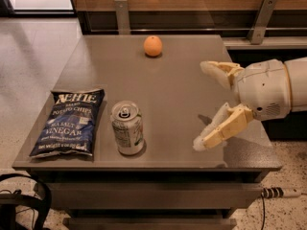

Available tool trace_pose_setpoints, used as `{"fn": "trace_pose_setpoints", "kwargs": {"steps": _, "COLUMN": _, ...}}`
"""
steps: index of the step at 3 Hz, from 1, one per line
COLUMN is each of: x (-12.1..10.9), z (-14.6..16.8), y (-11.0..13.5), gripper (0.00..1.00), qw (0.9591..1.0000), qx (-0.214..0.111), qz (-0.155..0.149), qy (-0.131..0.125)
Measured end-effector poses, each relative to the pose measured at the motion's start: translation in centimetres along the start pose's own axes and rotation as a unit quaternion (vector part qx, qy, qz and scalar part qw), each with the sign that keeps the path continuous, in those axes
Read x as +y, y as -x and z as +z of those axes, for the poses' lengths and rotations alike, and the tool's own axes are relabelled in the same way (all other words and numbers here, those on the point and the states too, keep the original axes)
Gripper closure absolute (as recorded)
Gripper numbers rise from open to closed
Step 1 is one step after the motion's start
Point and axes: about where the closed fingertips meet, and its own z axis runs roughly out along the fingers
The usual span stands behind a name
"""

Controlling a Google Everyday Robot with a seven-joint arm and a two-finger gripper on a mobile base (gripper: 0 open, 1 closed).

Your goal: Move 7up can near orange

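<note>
The 7up can (127, 128) stands upright at lower centre, just beside the Kettle chip bag (67, 123). It is likely light, thin-walled and slick, so pinch it gently mid-body. The orange (153, 46) sits well apart at upper centre. The gripper (201, 107) hovers at right, spread wide and empty.

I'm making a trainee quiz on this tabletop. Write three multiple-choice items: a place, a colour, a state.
1. The small round orange fruit lies on the grey table: A front-left; B near the far edge; C at the right edge.
2. The flat chip bag left of the silver aluminium drink can is: A red; B yellow; C blue.
3. The robot's two-finger gripper, over the table's right side, is: A open, empty; B shut on the can; C shut on the fruit.
1 B, far back; 2 C, dark blue wrapper; 3 A, fingers spread, nothing between.
</note>
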Motion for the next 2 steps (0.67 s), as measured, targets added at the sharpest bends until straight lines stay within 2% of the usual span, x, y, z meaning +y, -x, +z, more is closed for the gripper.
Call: {"fn": "trace_pose_setpoints", "kwargs": {"steps": 2, "x": 1.3, "z": 3.5, "y": -1.1, "gripper": 0.0, "qw": 0.999, "qx": -0.041, "qz": 0.004, "qy": 0.018}}
